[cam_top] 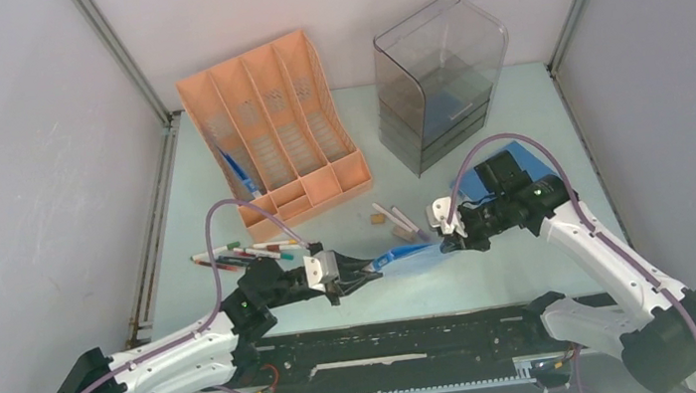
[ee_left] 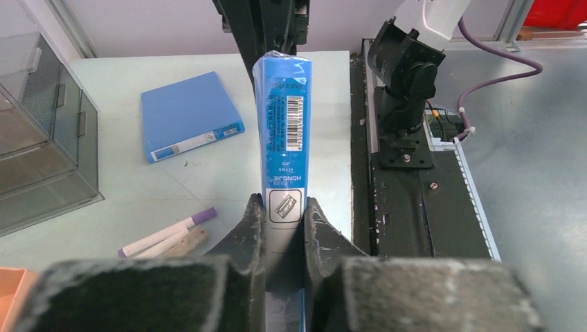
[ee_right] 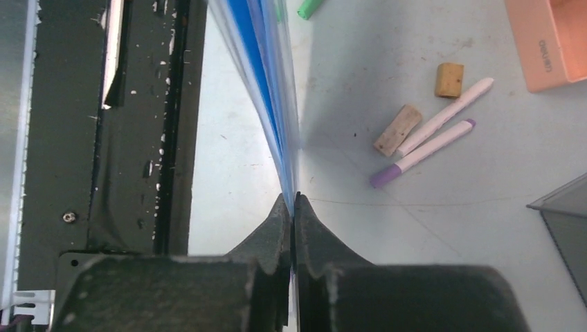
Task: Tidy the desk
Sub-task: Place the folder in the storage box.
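A slim blue folder (cam_top: 402,257) in clear wrap hangs well above the pale green desk (cam_top: 494,274), stretched between both arms. My left gripper (cam_top: 372,274) is shut on its labelled spine end (ee_left: 284,111), the jaws pressing both sides (ee_left: 284,207). My right gripper (cam_top: 442,242) is shut on the thin opposite edge (ee_right: 266,83), with the sheet pinched between the fingertips (ee_right: 293,200). A second blue folder (ee_left: 187,114) lies flat on the desk, partly under the right arm (cam_top: 520,157).
An orange file rack (cam_top: 270,126) with a blue folder (cam_top: 239,170) stands at the back left, and a smoky clear drawer unit (cam_top: 440,80) at the back right. Coloured markers (cam_top: 246,254) lie left. Two pale markers (ee_right: 432,135) and two corks (ee_right: 397,130) lie mid-desk. A black rail strip (cam_top: 402,340) runs along the front.
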You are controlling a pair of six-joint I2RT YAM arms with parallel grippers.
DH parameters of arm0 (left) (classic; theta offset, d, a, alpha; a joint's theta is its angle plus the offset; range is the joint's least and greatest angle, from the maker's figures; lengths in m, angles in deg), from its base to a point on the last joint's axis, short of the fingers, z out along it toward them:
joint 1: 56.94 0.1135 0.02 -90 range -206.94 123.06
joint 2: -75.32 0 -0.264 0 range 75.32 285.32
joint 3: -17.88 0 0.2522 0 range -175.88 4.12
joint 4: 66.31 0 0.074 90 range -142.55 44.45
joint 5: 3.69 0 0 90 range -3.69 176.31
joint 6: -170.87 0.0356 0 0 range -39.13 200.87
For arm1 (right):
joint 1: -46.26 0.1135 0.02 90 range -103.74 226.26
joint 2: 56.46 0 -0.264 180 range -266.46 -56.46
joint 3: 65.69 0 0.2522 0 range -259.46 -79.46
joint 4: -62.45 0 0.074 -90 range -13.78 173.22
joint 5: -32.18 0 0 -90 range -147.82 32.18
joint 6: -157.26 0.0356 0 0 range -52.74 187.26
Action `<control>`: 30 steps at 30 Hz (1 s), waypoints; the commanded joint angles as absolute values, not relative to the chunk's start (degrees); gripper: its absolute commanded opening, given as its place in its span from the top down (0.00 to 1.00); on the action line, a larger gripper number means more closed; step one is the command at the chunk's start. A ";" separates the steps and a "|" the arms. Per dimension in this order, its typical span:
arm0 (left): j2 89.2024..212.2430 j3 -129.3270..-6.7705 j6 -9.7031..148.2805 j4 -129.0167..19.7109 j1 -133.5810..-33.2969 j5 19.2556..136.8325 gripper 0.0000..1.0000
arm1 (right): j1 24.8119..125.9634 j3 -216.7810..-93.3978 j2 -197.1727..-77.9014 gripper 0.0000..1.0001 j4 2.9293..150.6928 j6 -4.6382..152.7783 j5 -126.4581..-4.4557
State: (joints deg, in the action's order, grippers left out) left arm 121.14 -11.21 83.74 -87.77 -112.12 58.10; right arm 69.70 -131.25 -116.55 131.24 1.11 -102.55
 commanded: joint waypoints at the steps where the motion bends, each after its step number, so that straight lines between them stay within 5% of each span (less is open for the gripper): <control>1: 118.73 -12.33 82.61 -90.10 -111.07 58.76 0.70 | 70.29 -133.35 -115.52 1.00 135.79 -2.81 -101.39; 6: 115.44 -14.15 81.61 -81.77 -110.31 61.16 0.05 | 70.24 -135.96 -116.31 1.00 140.88 -5.16 -101.82; 7: 114.83 -14.59 81.31 -80.12 -110.28 62.19 0.01 | 70.20 -136.45 -116.65 1.00 141.61 -5.31 -101.63; 24: 135.62 -43.79 84.83 -43.90 -111.47 58.35 0.00 | 71.31 -138.42 -119.38 1.00 143.46 -3.34 -99.30; 30: 140.46 -50.43 90.87 -35.67 -115.92 64.17 0.13 | 71.62 -138.36 -119.86 1.00 143.35 -3.06 -98.93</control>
State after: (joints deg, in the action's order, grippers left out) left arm 138.84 -45.31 85.67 -43.40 -113.60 61.22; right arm 70.82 -136.21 -119.59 143.15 -3.35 -98.28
